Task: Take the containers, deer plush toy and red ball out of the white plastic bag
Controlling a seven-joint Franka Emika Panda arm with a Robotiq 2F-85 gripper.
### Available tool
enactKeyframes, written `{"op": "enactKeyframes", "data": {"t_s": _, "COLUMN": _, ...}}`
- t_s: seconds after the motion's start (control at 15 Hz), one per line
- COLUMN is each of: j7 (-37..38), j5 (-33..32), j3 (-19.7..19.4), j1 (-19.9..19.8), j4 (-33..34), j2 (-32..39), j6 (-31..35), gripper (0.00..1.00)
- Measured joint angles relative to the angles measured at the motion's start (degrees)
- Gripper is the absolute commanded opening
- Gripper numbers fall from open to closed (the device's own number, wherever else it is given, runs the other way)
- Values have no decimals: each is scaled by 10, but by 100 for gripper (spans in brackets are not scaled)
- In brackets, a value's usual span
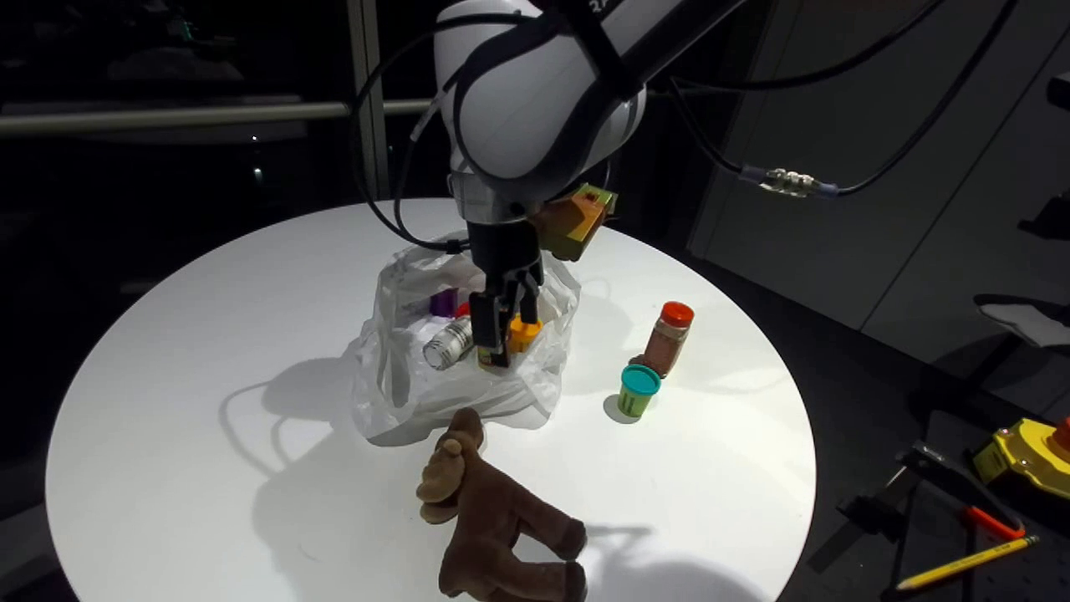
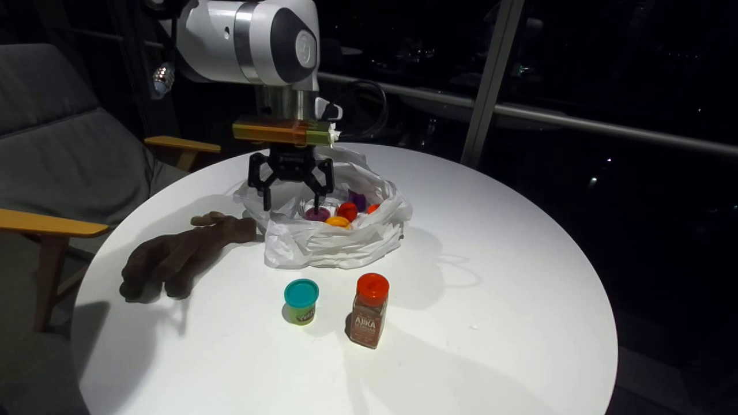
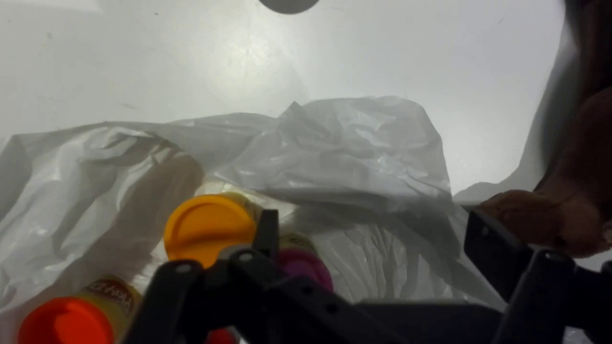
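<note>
A glossy white robot arm [image 2: 214, 51] with black panels bends down to a silvery cylindrical wrist [image 2: 283, 104]; beneath it the black, two-fingered mechanical gripper [image 2: 292, 203] points downward in both exterior views, its slim dark fingers [image 2: 267, 199] standing well apart, a wide gap between them in the wrist view too

a lounge-like room, exact kind unclear: wooden-armed chair [image 2: 63, 135], round white table [image 2: 490, 276], dark windows [image 2: 622, 69]

brown deer plush [image 1: 486, 506] beside open white bag [image 2: 334, 248], coloured tubs [image 3: 209, 228] inside
</note>
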Motion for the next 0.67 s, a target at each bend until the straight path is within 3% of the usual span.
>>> {"op": "enactKeyframes", "data": {"t_s": 0.67, "j7": -20, "j5": -9, "j3": -4, "j1": -1, "j4": 46, "j2": 31, "j6": 37, "gripper": 100}}
